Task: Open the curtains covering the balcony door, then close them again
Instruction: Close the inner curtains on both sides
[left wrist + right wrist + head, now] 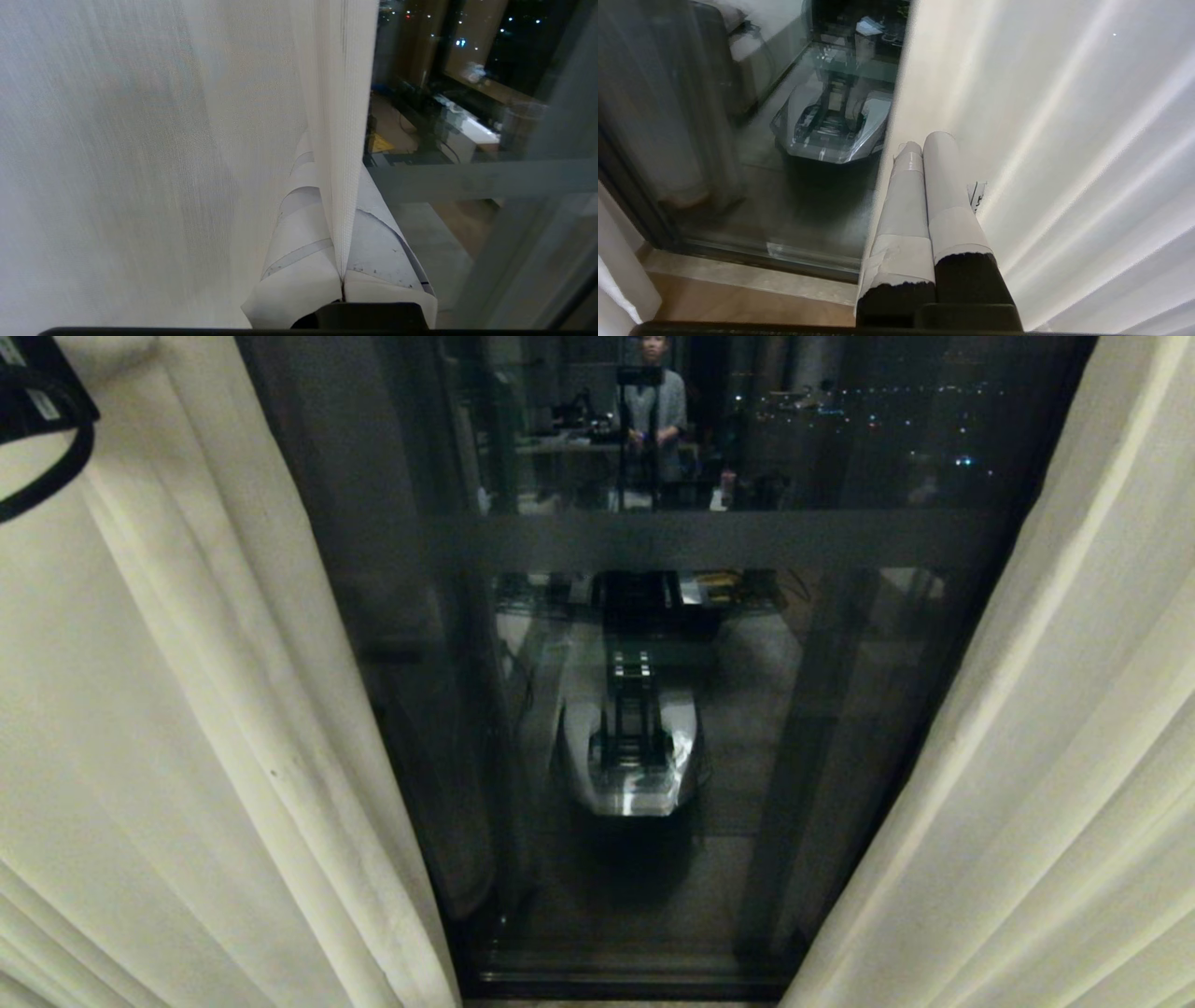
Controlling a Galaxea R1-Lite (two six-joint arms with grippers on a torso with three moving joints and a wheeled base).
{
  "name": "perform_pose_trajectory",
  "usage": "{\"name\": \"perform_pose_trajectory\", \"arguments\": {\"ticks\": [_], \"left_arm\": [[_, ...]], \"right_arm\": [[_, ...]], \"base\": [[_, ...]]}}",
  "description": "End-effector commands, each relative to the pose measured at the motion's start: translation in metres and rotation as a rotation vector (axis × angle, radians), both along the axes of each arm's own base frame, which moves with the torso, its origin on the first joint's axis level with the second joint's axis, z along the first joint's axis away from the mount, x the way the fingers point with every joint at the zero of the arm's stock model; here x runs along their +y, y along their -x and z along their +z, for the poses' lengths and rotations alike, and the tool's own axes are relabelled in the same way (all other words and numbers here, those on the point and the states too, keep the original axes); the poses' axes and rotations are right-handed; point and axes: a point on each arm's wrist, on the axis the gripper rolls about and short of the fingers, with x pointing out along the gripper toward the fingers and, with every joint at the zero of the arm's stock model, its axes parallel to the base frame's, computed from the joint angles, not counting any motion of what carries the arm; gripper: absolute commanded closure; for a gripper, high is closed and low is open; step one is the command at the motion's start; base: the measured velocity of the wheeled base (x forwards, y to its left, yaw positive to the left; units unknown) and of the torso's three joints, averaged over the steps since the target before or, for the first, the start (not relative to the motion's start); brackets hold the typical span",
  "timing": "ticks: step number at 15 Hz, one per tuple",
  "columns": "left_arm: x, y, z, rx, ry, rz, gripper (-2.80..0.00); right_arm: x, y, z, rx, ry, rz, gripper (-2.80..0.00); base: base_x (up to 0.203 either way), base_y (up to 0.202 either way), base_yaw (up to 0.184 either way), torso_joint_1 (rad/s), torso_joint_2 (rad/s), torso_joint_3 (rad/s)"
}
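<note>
Night-dark balcony door shows between parted curtains — left gripper jaws clenched on one edge.

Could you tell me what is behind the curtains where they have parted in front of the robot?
Between the curtains stands the balcony door, its dark glass reflecting the robot's base and a person. The left gripper pinches one curtain edge. The panels hide the door's outer parts.

the cream pleated curtains hang parted to both sides, baring the dark-framed glass balcony door between them.
</note>
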Motion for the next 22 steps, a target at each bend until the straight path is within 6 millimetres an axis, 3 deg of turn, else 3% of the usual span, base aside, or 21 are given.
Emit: {"name": "perform_pose_trajectory", "arguments": {"ticks": [1, 22], "left_arm": [[-0.0011, 0.0004, -0.0015, 0.004, 0.0, -0.008, 0.0], [-0.0098, -0.0008, -0.0019, 0.008, 0.002, -0.057, 0.0]], "right_arm": [[0.0, -0.0001, 0.0, 0.002, 0.001, 0.001, 0.0], [0.0, -0.0001, 0.0, 0.002, 0.001, 0.001, 0.0]], "base": [[0.0, -0.191, 0.002, 0.002, 0.0, 0.007], [0.0, -0.19, 0.003, 0.002, 0.0, 0.003]]}}
